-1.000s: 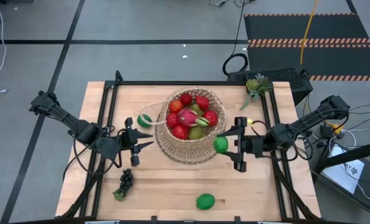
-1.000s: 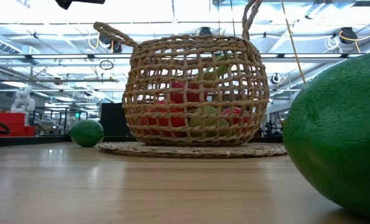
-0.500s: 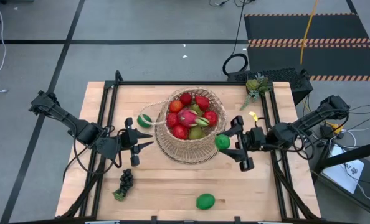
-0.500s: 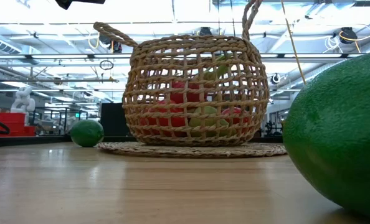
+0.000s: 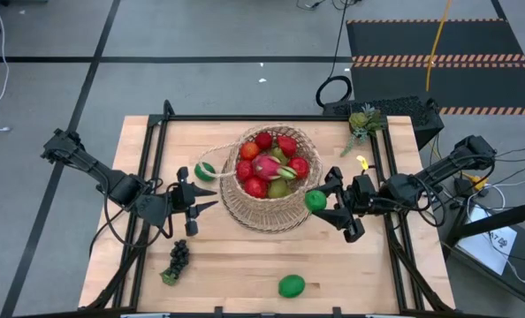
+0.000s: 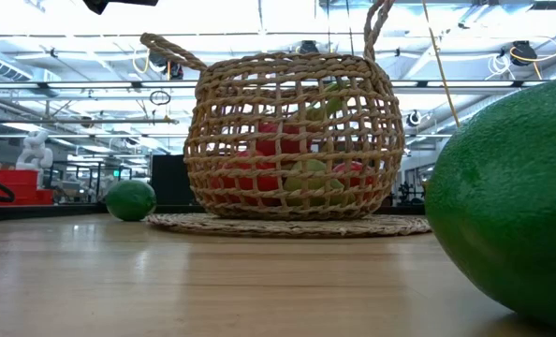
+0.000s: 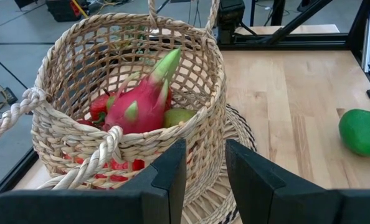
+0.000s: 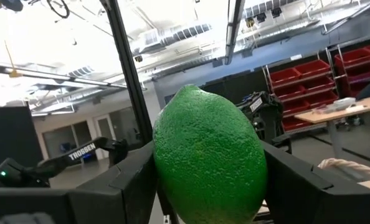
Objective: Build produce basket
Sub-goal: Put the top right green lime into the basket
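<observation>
The woven basket (image 5: 270,177) stands on a round woven mat (image 5: 245,215) at mid-table. It holds red fruits, a pink dragon fruit (image 7: 141,102) and a green pear. My right gripper (image 5: 323,201) is shut on a green lime (image 5: 315,200), just off the basket's right rim. My left gripper (image 5: 201,198) stands open with a narrow gap at the basket's left side, nothing between its fingers (image 7: 172,168). A second lime (image 5: 205,171) lies left of the basket. A third lime (image 5: 291,285) and dark grapes (image 5: 178,259) lie near the front edge. My right gripper pinches the lime between its two fingers, one on each of its long sides (image 8: 163,168). The fingers (image 8: 126,180) come from the table's right, about level. The lime is lifted clear of the table, beside the basket's right rim.
A green leafy toy (image 5: 365,119) lies at the far right corner. Black frame rails (image 5: 152,159) run along the table's left and right sides. The near lime (image 6: 512,206) fills the right of the low view. Bare wood lies between the basket and the front edge.
My right gripper has rolled about its own pointing line, turning the lime with it. It keeps its place by the basket's right rim and stays shut on the lime. The left arm and the basket have kept still.
</observation>
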Robot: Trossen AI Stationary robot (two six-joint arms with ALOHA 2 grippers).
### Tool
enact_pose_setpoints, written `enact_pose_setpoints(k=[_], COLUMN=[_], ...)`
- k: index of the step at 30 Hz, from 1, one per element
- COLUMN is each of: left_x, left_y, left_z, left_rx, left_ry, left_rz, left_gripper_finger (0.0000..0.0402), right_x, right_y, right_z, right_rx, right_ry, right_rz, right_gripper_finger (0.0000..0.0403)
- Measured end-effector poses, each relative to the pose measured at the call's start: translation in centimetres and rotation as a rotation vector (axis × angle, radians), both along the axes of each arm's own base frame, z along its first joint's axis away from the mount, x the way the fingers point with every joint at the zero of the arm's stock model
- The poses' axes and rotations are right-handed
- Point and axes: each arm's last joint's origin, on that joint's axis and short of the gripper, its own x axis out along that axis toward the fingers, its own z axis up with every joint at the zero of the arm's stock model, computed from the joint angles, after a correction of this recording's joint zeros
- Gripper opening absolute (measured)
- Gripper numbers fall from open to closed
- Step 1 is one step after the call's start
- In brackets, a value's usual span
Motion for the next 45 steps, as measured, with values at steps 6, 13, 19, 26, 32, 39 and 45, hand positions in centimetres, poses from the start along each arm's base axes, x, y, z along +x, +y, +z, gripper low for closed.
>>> enact_pose_setpoints(k=[6,13,19,26,32,39,45], left_x=[0.0,0.0,0.0,0.0,0.0,0.0,0.0], left_y=[0.0,0.0,0.0,0.0,0.0,0.0,0.0], left_z=[0.0,0.1,0.1,0.1,0.0,0.0,0.0], left_rx=[-0.001,-0.011,-0.011,-0.011,-0.01,-0.009,-0.008], left_ry=[0.0,-0.008,-0.008,-0.008,-0.007,-0.005,-0.001], left_rz=[0.0,0.003,0.003,0.003,0.003,0.003,0.003], left_gripper_finger=[0.0113,0.0113,0.0113,0.0113,0.0113,0.0113,0.0113], right_x=[0.0,0.0,0.7,3.2,6.8,11.0,13.0], right_y=[0.0,0.0,-0.1,-0.5,-2.3,-5.5,-9.1], right_z=[0.0,-0.1,-1.0,-0.6,1.2,2.3,1.4], right_rx=[0.015,-0.035,-0.122,-0.216,-0.272,-0.322,-0.325], right_ry=[0.001,0.013,0.081,0.241,0.467,0.661,0.776], right_rz=[0.008,-0.018,-0.185,-0.341,-0.425,-0.521,-0.58], right_gripper_finger=[0.0235,0.0235,0.0235,0.0235,0.0235,0.0235,0.0235])
